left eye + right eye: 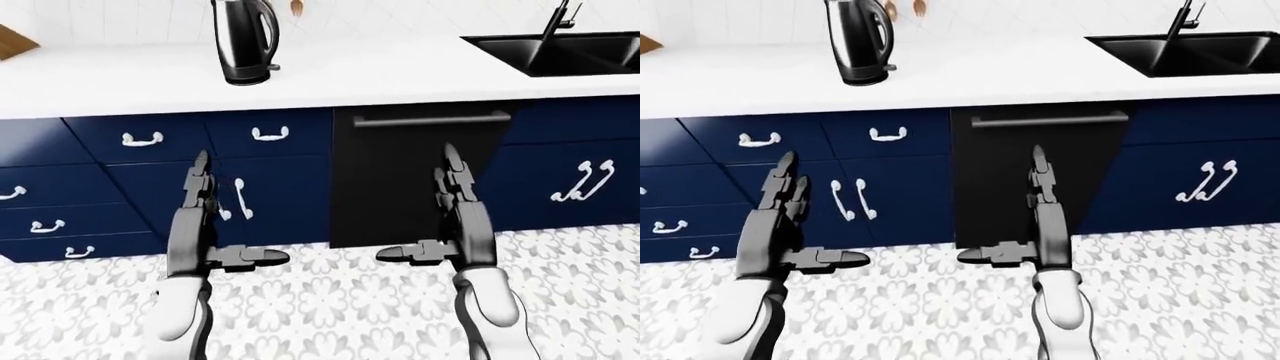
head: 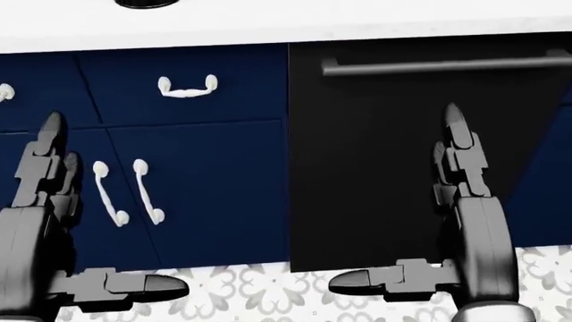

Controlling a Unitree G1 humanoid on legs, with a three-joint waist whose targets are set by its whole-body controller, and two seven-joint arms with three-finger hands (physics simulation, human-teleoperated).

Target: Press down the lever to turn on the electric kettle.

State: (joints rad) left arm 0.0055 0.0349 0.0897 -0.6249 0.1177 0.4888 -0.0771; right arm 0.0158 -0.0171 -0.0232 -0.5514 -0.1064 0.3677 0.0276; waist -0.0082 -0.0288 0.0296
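Observation:
A black and steel electric kettle [image 1: 243, 41] stands on the white counter [image 1: 330, 79] at the top left of the left-eye view, its handle to the right and a small lever at its base [image 1: 272, 67]. My left hand [image 1: 205, 217] and right hand [image 1: 452, 214] are held out low, level with the cabinet fronts, well below and short of the counter. Both hands are open and empty, fingers straight up and thumbs pointing inward. In the head view only the kettle's base [image 2: 145, 3] shows at the top edge.
A black sink [image 1: 560, 52] with a tap is set in the counter at the top right. Navy drawers and doors with white handles [image 1: 268, 135] line the wall below, with a black dishwasher front [image 1: 420, 172] between them. The floor is patterned tile [image 1: 340, 300].

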